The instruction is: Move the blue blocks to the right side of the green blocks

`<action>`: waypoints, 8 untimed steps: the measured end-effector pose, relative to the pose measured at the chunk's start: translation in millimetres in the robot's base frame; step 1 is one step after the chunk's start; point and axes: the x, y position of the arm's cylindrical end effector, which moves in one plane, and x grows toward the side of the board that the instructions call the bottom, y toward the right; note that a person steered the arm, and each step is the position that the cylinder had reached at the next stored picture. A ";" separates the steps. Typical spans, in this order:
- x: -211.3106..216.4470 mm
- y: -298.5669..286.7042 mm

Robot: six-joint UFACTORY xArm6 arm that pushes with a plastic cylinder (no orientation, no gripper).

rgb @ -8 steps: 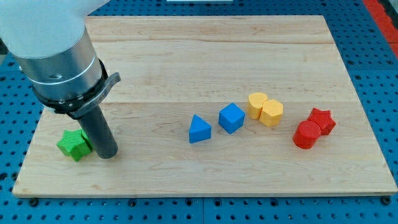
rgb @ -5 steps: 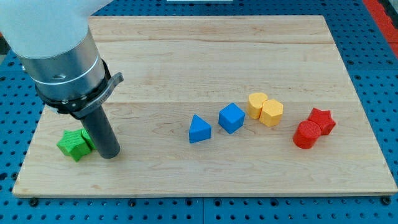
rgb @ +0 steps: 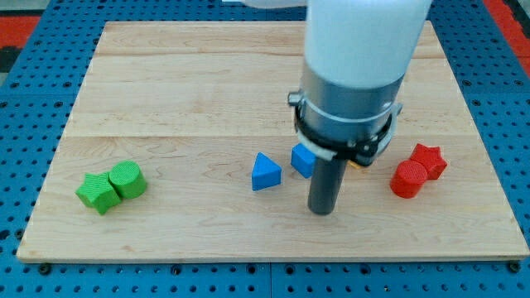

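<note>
The tool, a plain dark rod with no jaws, held nothing. My tip [rgb: 321, 211] stood on the wooden desk [rgb: 166, 83], nearest the view's bottom of all the things, touching no block that I could see.

Far to the view's left of my tip, and a bit higher, lay the green star block [rgb: 96, 192]. The green cylinder [rgb: 127, 179] touched it on its upper right side. Both were well apart from my tip.

To the view's right of my tip and a bit higher sat the red cylinder [rgb: 407, 179], near but clear of the rod.

The blue triangle block [rgb: 265, 172] lay up and to the view's left of my tip, near, with bare desk between. The blue cube [rgb: 302, 160] sat just up-left of my tip, right against the rod's left edge and partly hidden behind it; contact could not be told. Both blue blocks were far to the view's right of the green pair.

The red star [rgb: 429, 160] was up-right of my tip, touching the red cylinder. A yellow sliver [rgb: 358, 163] peeked out beside the rod's upper part, shape hidden.
</note>
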 end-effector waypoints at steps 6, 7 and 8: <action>-67.1 -32.3; -66.6 -56.0; -54.6 -67.6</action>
